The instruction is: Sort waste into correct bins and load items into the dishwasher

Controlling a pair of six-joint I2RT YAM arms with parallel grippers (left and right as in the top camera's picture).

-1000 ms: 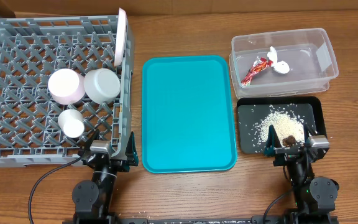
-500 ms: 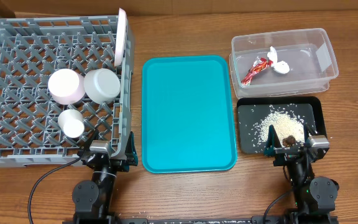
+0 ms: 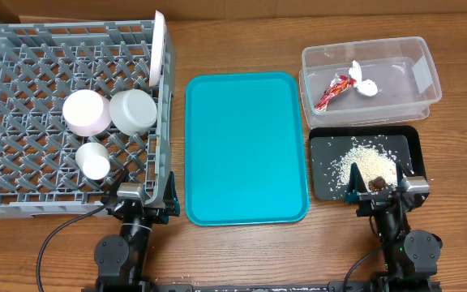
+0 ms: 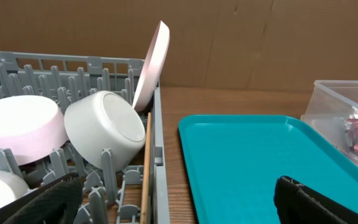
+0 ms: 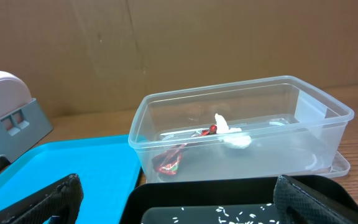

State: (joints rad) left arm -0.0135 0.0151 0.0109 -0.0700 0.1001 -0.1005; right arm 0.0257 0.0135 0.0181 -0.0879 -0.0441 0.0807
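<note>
Lying in the clear tub (image 3: 397, 91), the wrapper (image 3: 336, 87) shows red-and-white print — illegible.

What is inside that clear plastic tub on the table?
One crumpled red-and-white wrapper lies on the floor of the clear tub, toward its left end. A crumpled white scrap beside it also shows through the walls. Whatever might sit beneath the wrapper is covered.

Tabletop (image 3: 242, 251): brown wood, grain running side to side, evenly lit; it shows bare just behind and beside the left pincer (image 3: 142, 199) and the right pincer (image 3: 385, 191). Ahead of the left pincer, past the tabletop's far edge, a plain brown cardboard wall (image 4: 260, 43) stands upright, with faint vertical creases and small dark specks. The same cardboard fills the upper view ahead of the right pincer.
</note>
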